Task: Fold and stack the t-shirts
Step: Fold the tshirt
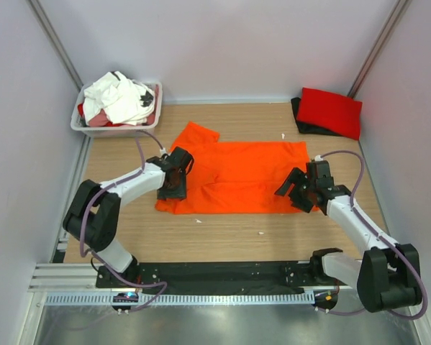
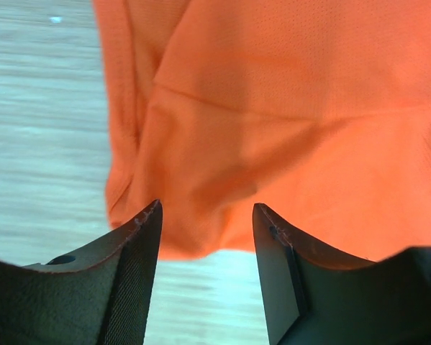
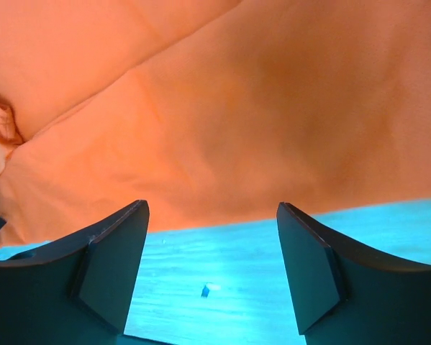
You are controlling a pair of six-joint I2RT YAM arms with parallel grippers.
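Left claw [image 2: 206, 208] and right claw [image 3: 211, 205] both stand open, unladen, over the orange t-shirt [image 1: 237, 180].

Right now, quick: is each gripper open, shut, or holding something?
Left gripper: open, at the orange t-shirt edge, gripping nothing.
Right gripper: open, empty, at the same shirt's edge.

1 orange tee [image 1: 237, 176], 1 folded red tee [image 1: 332, 111], 1 black tee [image 1: 302, 121], 1 tub [image 1: 78, 124], sev. white tees [image 1: 121, 97].
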